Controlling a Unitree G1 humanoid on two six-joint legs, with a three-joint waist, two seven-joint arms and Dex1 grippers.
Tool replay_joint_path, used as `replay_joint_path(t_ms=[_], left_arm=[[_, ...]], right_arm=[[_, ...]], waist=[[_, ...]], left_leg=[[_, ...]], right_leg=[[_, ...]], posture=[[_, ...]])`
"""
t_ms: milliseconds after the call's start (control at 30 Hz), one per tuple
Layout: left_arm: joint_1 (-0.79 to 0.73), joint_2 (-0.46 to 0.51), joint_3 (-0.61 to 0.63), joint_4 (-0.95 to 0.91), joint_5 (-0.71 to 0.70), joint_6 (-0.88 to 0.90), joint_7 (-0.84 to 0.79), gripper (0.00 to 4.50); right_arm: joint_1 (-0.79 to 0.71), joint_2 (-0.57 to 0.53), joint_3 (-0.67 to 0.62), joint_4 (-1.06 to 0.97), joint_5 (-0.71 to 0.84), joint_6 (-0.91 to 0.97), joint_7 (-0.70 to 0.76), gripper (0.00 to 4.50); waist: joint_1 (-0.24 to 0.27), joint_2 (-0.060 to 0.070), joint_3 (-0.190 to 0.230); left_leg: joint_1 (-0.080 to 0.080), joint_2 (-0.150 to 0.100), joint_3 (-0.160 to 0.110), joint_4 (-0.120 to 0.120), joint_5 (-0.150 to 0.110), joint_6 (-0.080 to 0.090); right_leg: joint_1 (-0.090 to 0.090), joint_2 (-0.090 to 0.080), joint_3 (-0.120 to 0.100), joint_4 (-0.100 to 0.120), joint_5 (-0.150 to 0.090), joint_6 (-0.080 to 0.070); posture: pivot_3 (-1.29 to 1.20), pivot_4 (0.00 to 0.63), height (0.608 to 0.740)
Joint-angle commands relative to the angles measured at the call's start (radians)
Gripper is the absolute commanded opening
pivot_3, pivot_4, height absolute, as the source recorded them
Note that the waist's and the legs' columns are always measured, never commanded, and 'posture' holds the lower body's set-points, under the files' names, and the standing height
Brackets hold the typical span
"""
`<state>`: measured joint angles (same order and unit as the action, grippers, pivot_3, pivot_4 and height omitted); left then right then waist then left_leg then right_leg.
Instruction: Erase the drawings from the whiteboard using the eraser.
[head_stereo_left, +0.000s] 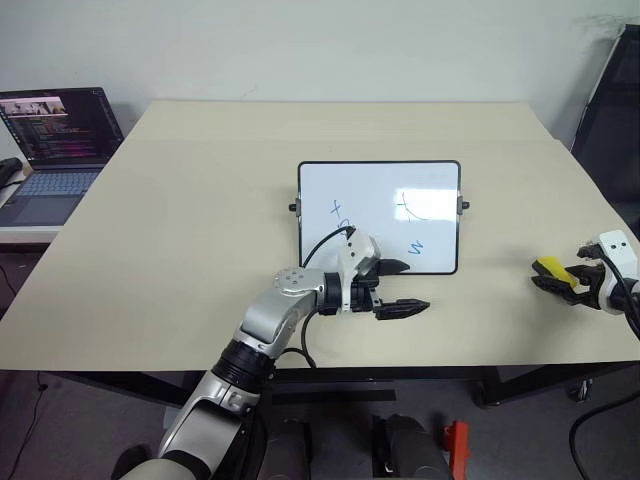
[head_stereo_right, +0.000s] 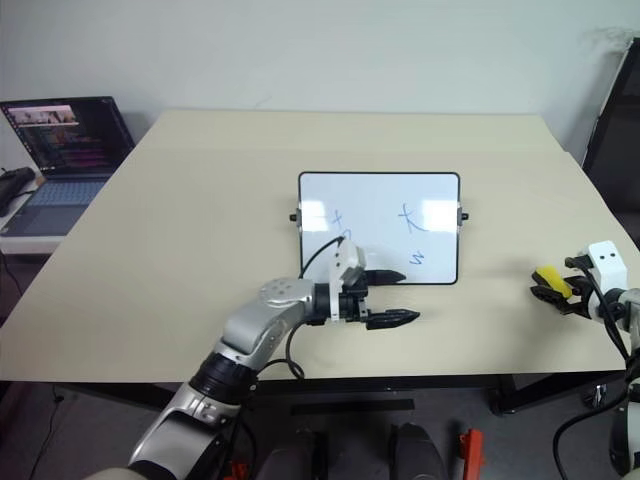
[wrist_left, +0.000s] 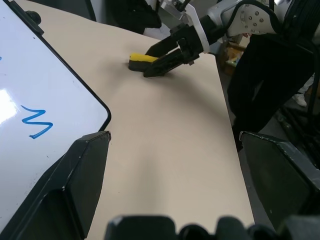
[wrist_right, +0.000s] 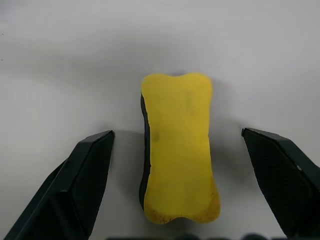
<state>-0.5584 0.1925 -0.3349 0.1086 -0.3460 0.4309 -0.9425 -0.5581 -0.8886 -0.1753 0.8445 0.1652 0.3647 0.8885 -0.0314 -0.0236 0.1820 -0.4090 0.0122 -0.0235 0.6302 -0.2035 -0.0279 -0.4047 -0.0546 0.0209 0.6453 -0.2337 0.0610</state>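
The whiteboard (head_stereo_left: 380, 190) stands upright mid-table with the blue drawings on it: a cross (head_stereo_left: 337, 210), a crossed curve (head_stereo_left: 410, 207) and a "w" squiggle (head_stereo_left: 417, 246). My left gripper (head_stereo_left: 400, 288) hovers level at the board's lower edge, pointing right, open and holding nothing. The yellow eraser (wrist_right: 177, 150), black along its underside, lies on the table far to the right. My right gripper (head_stereo_left: 556, 276) is open astride it, one finger on each side with a gap to the block. The left wrist view also shows the eraser (wrist_left: 140, 58) between those fingers.
An open laptop (head_stereo_left: 55, 140) stands on a side table at the far left. A dark chair-like frame (head_stereo_left: 615, 120) stands past the table's right edge. The beige table (head_stereo_left: 180, 260) is bare around the board.
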Motion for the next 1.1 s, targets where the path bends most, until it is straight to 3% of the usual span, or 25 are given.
replay_joint_path(t_ms=[33, 500, 600, 667, 767, 933, 1100], left_arm=[[-0.003, -0.005, 0.004, -0.047, 0.002, -0.004, -0.003, 4.50], [0.004, -0.002, 0.005, -0.055, 0.009, -0.002, -0.005, 4.50], [0.002, -0.001, 0.006, -0.052, 0.010, -0.003, -0.008, 4.50], [0.001, -0.003, 0.005, -0.050, 0.011, -0.003, -0.010, 4.50], [0.000, -0.005, 0.004, -0.049, 0.011, -0.003, -0.012, 4.50], [-0.004, -0.005, 0.005, -0.042, 0.013, -0.006, -0.016, 4.50], [-0.003, -0.006, 0.004, -0.041, 0.015, -0.007, -0.015, 4.50]], right_arm=[[-0.010, 0.008, -0.036, -0.015, 0.018, -0.028, -0.031, 4.30], [0.135, 0.043, -0.170, -0.176, 0.125, 0.012, -0.101, 4.30], [0.174, 0.046, -0.169, -0.213, 0.130, 0.021, -0.091, 3.44], [0.190, 0.044, -0.176, -0.227, 0.142, 0.025, -0.077, 3.44], [0.199, 0.042, -0.197, -0.231, 0.164, 0.024, -0.070, 2.87], [0.204, 0.039, -0.189, -0.214, 0.154, 0.021, -0.079, 1.12], [0.203, 0.047, -0.176, -0.213, 0.148, 0.023, -0.080, 0.91]], waist=[[0.000, 0.000, 0.000], [0.000, 0.000, 0.000], [0.000, 0.000, 0.000], [0.000, 0.000, 0.000], [-0.001, 0.000, 0.000], [0.000, 0.000, 0.000], [0.000, 0.000, 0.000]], left_leg=[[0.000, 0.000, 0.000, 0.000, 0.000, 0.000], [0.000, 0.000, 0.000, 0.000, 0.000, 0.000], [0.000, 0.000, 0.000, 0.000, 0.000, 0.000], [0.000, 0.000, 0.000, 0.000, 0.000, 0.000], [0.000, 0.000, 0.000, 0.000, 0.000, 0.000], [0.000, 0.000, 0.000, 0.000, 0.000, 0.000], [0.000, 0.000, 0.000, 0.000, 0.000, 0.000]], right_leg=[[0.000, 0.000, 0.000, 0.000, 0.000, 0.000], [0.000, 0.000, 0.000, 0.000, 0.000, 0.000], [0.000, 0.000, 0.000, 0.000, 0.000, 0.000], [0.000, 0.000, 0.000, 0.000, 0.000, 0.000], [0.000, 0.000, 0.000, 0.000, 0.000, 0.000], [0.000, 0.000, 0.000, 0.000, 0.000, 0.000], [0.000, 0.000, 0.000, 0.000, 0.000, 0.000]], posture=[[0.00, 0.150, 0.740], [0.00, 0.150, 0.740], [0.00, 0.150, 0.740], [0.00, 0.150, 0.740], [0.00, 0.150, 0.740], [0.00, 0.150, 0.740], [0.00, 0.150, 0.740]])
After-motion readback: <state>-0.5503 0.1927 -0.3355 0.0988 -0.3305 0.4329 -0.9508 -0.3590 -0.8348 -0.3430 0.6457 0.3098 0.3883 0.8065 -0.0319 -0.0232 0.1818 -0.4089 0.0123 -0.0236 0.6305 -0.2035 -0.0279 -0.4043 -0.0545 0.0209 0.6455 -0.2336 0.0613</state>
